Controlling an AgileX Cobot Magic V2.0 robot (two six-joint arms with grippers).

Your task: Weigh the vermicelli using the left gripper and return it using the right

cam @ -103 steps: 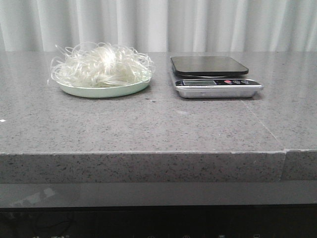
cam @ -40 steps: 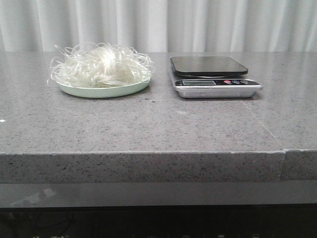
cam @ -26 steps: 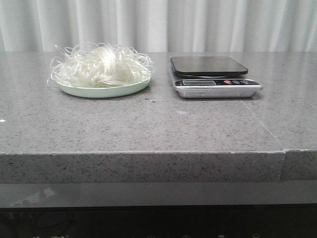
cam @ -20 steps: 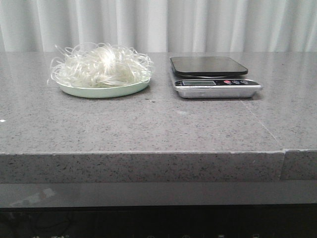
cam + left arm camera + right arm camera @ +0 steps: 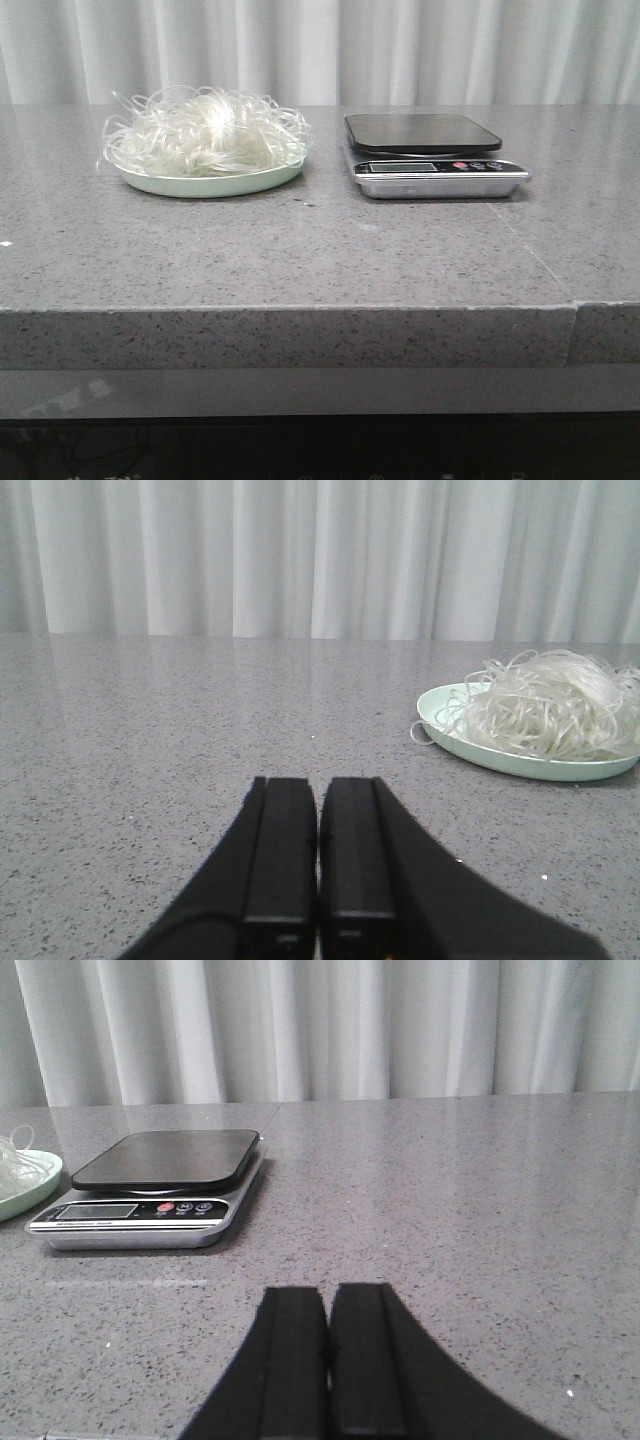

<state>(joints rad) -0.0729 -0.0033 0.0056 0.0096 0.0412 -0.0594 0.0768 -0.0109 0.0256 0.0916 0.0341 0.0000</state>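
Grey stone counter (image 5: 300,250): vermicelli (image 5: 205,130) heaped on plate (image 5: 210,183), scale (image 5: 432,155) beside. Left gripper (image 5: 318,880) and right gripper (image 5: 325,1360) closed, empty. Risk: loose strands could slip or trail off during transfer.

Left gripper (image 5: 318,880) at bottom centre of frame, black fingers (image 5: 280,855) pressed together, nothing between them, low over grey speckled counter (image 5: 150,740). Noodles (image 5: 545,710) heaped on pale green plate (image 5: 440,725) at right edge, well apart from gripper. White curtain (image 5: 300,555) fills top of frame.
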